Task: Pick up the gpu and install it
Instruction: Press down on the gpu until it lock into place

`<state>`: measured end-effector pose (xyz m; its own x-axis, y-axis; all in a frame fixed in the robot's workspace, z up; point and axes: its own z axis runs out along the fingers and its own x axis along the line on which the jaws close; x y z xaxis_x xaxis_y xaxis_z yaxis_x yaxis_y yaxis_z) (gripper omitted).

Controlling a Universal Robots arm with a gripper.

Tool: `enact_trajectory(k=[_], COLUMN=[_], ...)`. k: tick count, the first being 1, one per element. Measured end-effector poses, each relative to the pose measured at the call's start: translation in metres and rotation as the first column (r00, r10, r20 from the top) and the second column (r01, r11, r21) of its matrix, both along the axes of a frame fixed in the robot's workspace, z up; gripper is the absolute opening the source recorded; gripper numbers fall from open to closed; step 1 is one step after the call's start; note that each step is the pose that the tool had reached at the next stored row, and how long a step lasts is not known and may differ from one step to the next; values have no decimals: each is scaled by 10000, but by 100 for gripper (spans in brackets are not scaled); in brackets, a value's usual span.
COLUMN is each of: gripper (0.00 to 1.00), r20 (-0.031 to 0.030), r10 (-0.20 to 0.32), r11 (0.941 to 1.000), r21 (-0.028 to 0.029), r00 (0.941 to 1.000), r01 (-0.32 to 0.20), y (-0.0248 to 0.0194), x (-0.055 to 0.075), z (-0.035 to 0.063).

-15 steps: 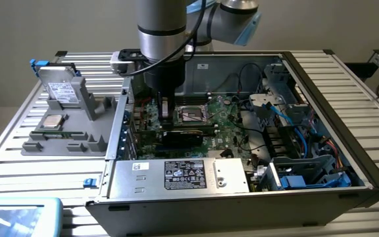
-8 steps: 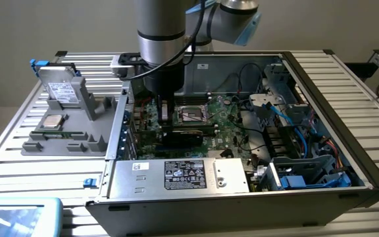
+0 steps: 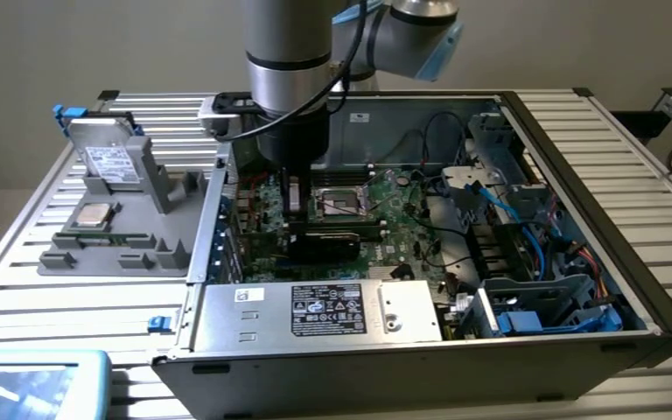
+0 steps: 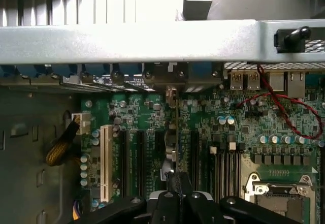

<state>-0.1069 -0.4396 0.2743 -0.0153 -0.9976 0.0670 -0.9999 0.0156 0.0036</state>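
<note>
Inside the open black computer case (image 3: 616, 289), over the green motherboard (image 3: 395, 219), the black gripper (image 4: 177, 196) is down low with its jaws pinched tight on the top edge of the gpu (image 4: 176, 132). The thin green circuit-board card is seen edge-on in the wrist view, standing upright among the black expansion slots (image 4: 139, 158), and its silver end bracket (image 4: 171, 89) reaches toward the case's rear wall. From the exterior view the grey arm column (image 3: 287, 52) hides most of the card; a black block (image 3: 336, 234) shows just below it, near the silver CPU socket (image 3: 342, 201).

Judgement: card looks at or in its slot, seating not confirmed. To do this step well: keep the card vertical, edge lined along the slot, bracket square to the rear opening, press straight down evenly, no twist.

Grey parts tray (image 3: 120, 227) with a silver hard drive (image 3: 112, 162) sits well apart at the exterior view's left.
</note>
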Motion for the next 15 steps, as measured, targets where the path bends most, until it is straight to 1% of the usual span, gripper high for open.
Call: enact_trajectory(k=[1, 2, 5, 10, 12, 14, 15], gripper=[12, 12, 12, 12, 12, 12, 12], r20=[-7, -14, -62, -116, -136, -161, -171], r10=[2, 2, 2, 3, 3, 6, 3], r11=[10000, 10000, 10000, 10000, 10000, 10000, 10000], r21=[-3, -1, -1, -1, -9, -12, 7], r00=[10000, 10000, 10000, 9999, 9999, 9999, 9999], r01=[-2, -2, -2, -3, -3, -6, -3], y=[-2, -1, -3, -4, -5, -5, -3], x=[38, 81, 186, 191, 191, 192, 191], z=[28, 33, 28, -59, -91, -98, -80])
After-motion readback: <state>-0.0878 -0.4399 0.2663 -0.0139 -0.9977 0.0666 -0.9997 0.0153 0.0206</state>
